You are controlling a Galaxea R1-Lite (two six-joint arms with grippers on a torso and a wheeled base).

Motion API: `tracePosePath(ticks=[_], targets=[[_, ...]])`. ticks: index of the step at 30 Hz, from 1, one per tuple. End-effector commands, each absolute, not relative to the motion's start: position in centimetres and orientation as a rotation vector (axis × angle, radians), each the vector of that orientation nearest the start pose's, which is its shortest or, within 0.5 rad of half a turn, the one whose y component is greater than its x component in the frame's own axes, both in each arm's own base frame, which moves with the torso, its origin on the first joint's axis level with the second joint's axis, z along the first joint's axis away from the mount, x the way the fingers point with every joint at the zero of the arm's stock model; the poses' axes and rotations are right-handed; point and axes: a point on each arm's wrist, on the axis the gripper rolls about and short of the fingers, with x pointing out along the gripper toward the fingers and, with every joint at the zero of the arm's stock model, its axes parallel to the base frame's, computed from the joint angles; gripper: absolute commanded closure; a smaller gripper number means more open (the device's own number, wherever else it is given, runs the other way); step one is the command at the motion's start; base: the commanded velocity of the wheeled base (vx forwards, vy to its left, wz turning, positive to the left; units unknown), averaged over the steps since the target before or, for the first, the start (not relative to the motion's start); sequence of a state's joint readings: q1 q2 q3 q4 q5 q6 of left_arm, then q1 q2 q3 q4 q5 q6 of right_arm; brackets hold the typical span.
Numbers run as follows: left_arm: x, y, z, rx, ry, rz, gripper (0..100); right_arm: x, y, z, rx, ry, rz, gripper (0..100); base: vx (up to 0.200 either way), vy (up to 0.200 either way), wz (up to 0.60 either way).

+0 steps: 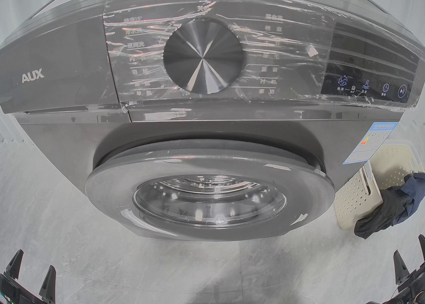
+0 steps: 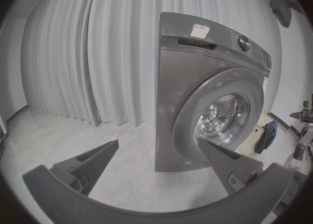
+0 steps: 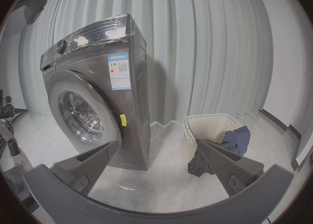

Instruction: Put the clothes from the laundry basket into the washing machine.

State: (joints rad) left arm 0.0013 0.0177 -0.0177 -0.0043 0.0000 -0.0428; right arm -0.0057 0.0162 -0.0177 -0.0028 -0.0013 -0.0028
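A: How are the claws held?

B: The left claw (image 1: 35,259) is seen low on the robot's left. Its two fingers are spread wide and nothing is gripped between them. The right claw (image 1: 408,244) is seen low on the robot's right, spread just as wide and also empty. It is nearer the basket (image 1: 354,194) but apart from it.

A: Where are the clothes found?

B: They are found at the basket, a cream perforated one set on the floor (image 1: 66,229) just beside the washer (image 1: 265,130), on the robot's right. A dark garment (image 1: 380,214) is draped over the near rim and hangs down the outer wall. A navy garment (image 1: 416,189) is laid against it, touching it, at the same rim.

A: How is the washer seen?

B: It is stood squarely before the robot. Its round door (image 1: 110,185) is shut, and the steel drum (image 1: 208,194) is seen through the glass. A dial (image 1: 202,56) is set in the middle of the panel above, which is wrapped in clear film (image 1: 283,48). A label (image 1: 369,141) is stuck on the front, just above the basket.

A: What is seen behind?

B: A pale pleated curtain (image 3: 212,38) is hung behind both washer and basket.
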Motion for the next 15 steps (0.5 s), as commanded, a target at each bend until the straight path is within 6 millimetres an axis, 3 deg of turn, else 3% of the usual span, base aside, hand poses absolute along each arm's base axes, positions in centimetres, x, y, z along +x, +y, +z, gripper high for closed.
tracePosePath(ticks=[1,12,13,14,15], targets=[[-2.3,0.0,7.6,-0.043,-0.002,0.002,0,-2.3,0.0,7.6,-0.005,-0.003,-0.005,0,0.000,0.000,0.00],[-2.3,0.0,7.6,-0.043,-0.002,0.002,0,-2.3,0.0,7.9,0.001,-0.020,-0.008,0,0.000,0.000,0.00],[-2.3,0.0,7.6,-0.043,-0.002,0.002,0,-3.1,0.0,10.4,0.015,-0.124,0.007,0,0.000,0.000,0.00],[-2.3,0.0,7.6,-0.043,-0.002,0.002,0,-3.2,0.0,10.6,0.016,-0.132,0.007,0,0.000,0.000,0.00],[-2.3,0.0,7.6,-0.043,-0.002,0.002,0,-3.8,0.0,13.6,0.015,-0.162,0.027,0,0.000,0.000,0.00]])
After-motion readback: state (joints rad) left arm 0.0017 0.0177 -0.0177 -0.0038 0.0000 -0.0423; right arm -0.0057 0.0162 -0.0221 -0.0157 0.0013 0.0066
